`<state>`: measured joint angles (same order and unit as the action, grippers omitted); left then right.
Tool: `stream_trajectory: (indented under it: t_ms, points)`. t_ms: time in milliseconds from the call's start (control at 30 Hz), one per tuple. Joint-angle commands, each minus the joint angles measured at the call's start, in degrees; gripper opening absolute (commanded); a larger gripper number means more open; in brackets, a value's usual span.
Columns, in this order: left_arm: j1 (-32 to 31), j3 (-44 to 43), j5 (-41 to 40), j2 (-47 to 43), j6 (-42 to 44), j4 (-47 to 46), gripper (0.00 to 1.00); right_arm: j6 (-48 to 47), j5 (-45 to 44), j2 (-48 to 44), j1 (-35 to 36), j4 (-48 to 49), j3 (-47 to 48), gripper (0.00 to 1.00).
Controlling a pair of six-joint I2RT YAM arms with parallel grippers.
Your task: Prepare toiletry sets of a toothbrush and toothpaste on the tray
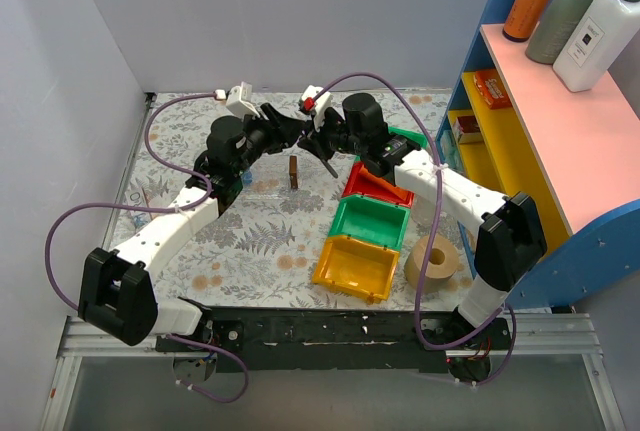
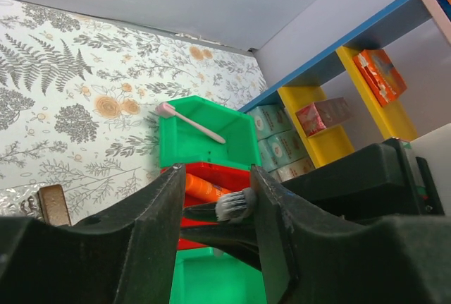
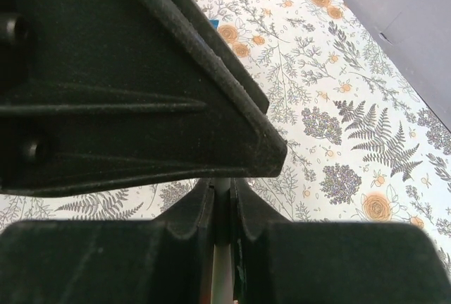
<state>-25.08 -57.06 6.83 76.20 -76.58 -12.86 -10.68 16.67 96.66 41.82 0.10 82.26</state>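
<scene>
My two grippers meet above the middle of the table. My right gripper [image 3: 222, 187] [image 1: 320, 143] is shut on the pale grey handle of a toothbrush [image 3: 223, 265]. The toothbrush's bristle head [image 2: 236, 204] sits between the jaws of my left gripper [image 2: 216, 171] [image 1: 298, 131], which is open, and the head rests against one finger [image 2: 271, 219]. The tray shows only as a dark brown upright end piece [image 1: 293, 171] below the grippers, also in the left wrist view [image 2: 53, 205]. A small bit of blue [image 1: 245, 180] beside the left arm may be the toothpaste.
Red [image 1: 372, 189], green [image 1: 368, 221] and yellow [image 1: 352, 269] bins stand in a row at the right, with another green bin [image 2: 204, 135] holding a pink toothbrush [image 2: 192, 122]. An orange tube [image 2: 204, 190] lies in the red bin. A tape roll [image 1: 432, 261] and a blue shelf [image 1: 520, 151] stand at the right.
</scene>
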Motion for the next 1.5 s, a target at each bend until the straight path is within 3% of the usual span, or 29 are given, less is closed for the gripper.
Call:
stream_trajectory:
  t_ms: [0,167,300,567,667,700,900,1133,1467]
  points:
    - [-0.49,-0.16,0.11,-2.03,0.46,-1.73,0.37,0.04,0.82,-1.83,0.45,2.89,-0.17,0.01]
    - [-0.67,0.54,0.46,-1.94,0.29,-1.64,0.13,0.31,0.82,-0.86,0.54,2.63,0.09,0.01]
    - [-0.67,0.63,0.55,-1.94,0.37,-1.64,0.00,0.39,0.30,-0.86,0.54,2.10,0.18,0.01]
    - [-0.93,0.54,0.90,-1.67,2.13,-1.55,0.00,0.48,-0.67,-1.74,0.54,2.45,-0.87,0.07]
    - [-1.11,0.28,0.21,-2.02,3.97,-1.20,0.00,1.01,-0.93,-2.00,0.54,2.54,-1.05,0.22]
    - [-1.11,0.28,0.11,-2.11,4.50,-1.03,0.00,1.18,-1.11,-2.09,0.54,2.54,-1.13,0.32]
    - [-1.11,-0.33,-2.52,-3.60,9.68,0.38,0.00,1.01,-2.52,-5.16,0.28,2.01,-3.15,0.52]
    - [-0.94,-1.04,-6.12,-4.40,15.92,1.53,0.00,1.09,-3.31,-11.92,-1.92,1.66,-7.81,0.62]
    - [1.17,-0.95,-12.45,-5.27,24.80,2.40,0.00,5.93,-1.64,-21.33,-9.12,8.25,-17.56,0.64]
